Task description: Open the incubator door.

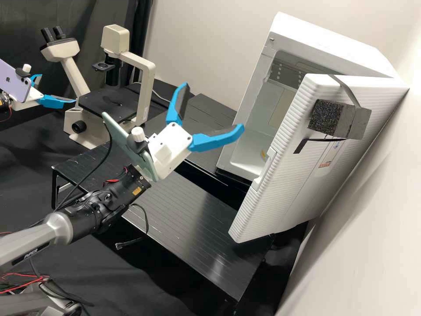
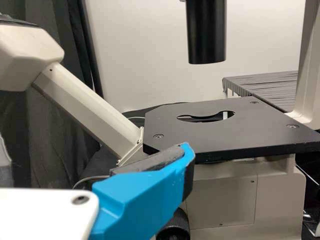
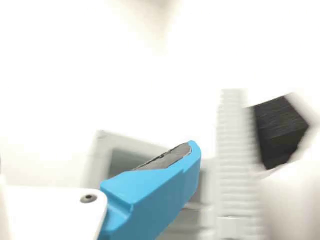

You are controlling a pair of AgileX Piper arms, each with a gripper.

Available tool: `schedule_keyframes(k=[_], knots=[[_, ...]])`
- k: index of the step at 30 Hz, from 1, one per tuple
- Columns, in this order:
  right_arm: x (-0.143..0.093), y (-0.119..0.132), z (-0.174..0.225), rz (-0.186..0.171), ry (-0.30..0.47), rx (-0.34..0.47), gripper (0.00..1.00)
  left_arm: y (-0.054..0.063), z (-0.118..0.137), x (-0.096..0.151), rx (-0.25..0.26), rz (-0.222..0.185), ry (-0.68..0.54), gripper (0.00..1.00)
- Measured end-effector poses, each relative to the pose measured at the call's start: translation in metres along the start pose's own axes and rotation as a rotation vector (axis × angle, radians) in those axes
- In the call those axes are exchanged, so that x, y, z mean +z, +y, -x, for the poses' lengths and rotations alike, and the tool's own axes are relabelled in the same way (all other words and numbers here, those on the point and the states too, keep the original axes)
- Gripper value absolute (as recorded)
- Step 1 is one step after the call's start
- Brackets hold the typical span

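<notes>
High view: one incubator (image 1: 324,39), one microscope (image 1: 146,70) and two grippers are seen.
Door: the one door (image 1: 256,219) is swung open at the incubator's front, its outer face turned toward the high camera, its long axis slanted from upper right to lower left.
Block: one is strapped to the door's outer face.
Right gripper (image 1: 214,106): held near the door, apart from it, fingers spread.
Left gripper (image 1: 58,88): held near the microscope, fingers spread.
Eyepieces: two (image 1: 58,32) are shown in the high view.
Stage: three screws (image 2: 158,136) are shown in the left wrist view.
</notes>
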Motion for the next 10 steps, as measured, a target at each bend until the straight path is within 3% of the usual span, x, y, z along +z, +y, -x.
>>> schedule_keyframes(k=[5,9,10], knots=[[0.011,-0.027,-0.006,-0.121,-0.009,-0.095,1.0,0.0,0.0,0.0,0.0,0.0,0.0,1.0],[0.02,-0.049,-0.003,-0.236,0.028,-0.148,1.0,0.0,0.0,0.0,0.0,0.0,0.0,1.0],[0.022,-0.051,-0.003,-0.246,0.029,-0.153,1.0,0.0,0.0,0.0,0.0,0.0,0.0,1.0]])
